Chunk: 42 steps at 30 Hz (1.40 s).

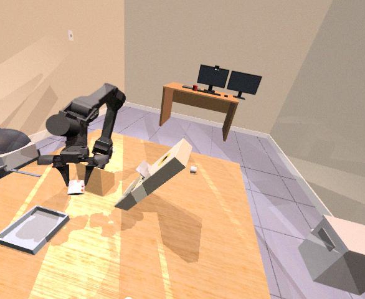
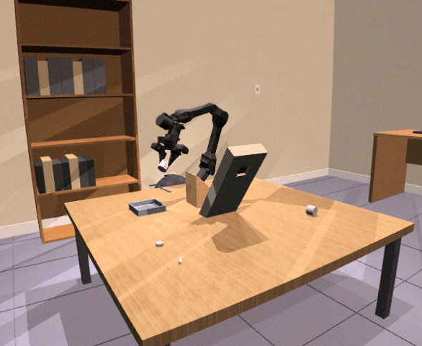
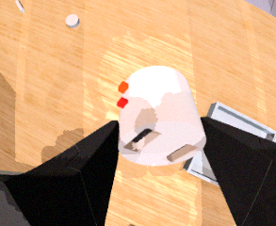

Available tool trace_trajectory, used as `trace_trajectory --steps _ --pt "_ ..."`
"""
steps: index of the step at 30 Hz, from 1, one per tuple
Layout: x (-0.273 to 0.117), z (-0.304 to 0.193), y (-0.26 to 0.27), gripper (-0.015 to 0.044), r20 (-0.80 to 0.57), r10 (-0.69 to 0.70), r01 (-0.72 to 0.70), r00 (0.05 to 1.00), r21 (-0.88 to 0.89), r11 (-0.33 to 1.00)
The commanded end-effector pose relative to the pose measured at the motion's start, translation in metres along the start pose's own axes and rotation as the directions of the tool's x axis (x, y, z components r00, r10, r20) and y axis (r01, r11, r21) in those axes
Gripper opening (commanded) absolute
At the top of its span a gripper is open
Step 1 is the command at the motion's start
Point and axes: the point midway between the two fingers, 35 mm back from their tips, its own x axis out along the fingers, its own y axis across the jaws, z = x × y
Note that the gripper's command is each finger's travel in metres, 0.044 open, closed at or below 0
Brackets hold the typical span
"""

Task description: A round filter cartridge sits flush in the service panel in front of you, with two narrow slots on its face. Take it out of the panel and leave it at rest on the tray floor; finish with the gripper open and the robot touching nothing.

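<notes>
My gripper (image 1: 76,184) (image 2: 165,162) (image 3: 159,126) is shut on the filter cartridge (image 1: 75,187) (image 2: 163,165) (image 3: 157,113), a white round cylinder with two narrow slots on its face and two small red marks on its side. It hangs in the air above the table, left of the tilted service panel (image 1: 158,175) (image 2: 233,179). The panel's round yellow-ringed socket (image 1: 165,157) is empty. The grey tray (image 1: 31,228) (image 2: 147,206) (image 3: 236,122) lies on the table below and ahead of the gripper; in the wrist view its corner shows behind the right finger.
A wooden block (image 1: 102,181) (image 2: 195,189) stands by the arm's base, beside the panel. A small white cylinder (image 1: 193,170) (image 2: 311,210) lies on the table past the panel. A small disc (image 2: 159,244) (image 3: 72,20) and a tiny peg (image 2: 180,259) (image 3: 19,6) lie on the table.
</notes>
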Motion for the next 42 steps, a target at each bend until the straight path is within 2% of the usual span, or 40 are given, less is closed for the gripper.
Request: trace_trajectory --steps 1,4,11,24,29,36,42 --pt "0.002 0.001 -0.005 0.0 0.008 -0.018 0.017 1.0 0.033 0.999" --pt "0.005 0.0 -0.011 0.0 0.009 -0.027 0.027 1.0 0.048 0.998" --pt "0.035 -0.023 -0.07 0.0 0.006 -0.126 0.122 0.992 0.206 0.971" --pt "0.083 -0.096 -0.151 0.0 -0.061 -0.286 0.28 0.956 0.482 0.83" --pt "0.095 -0.121 -0.165 0.0 -0.094 -0.323 0.319 0.942 0.549 0.772" --pt "0.098 -0.123 -0.166 0.0 -0.095 -0.324 0.321 0.941 0.551 0.77" --pt "0.12 -0.134 -0.168 0.0 -0.095 -0.324 0.321 0.941 0.551 0.77"
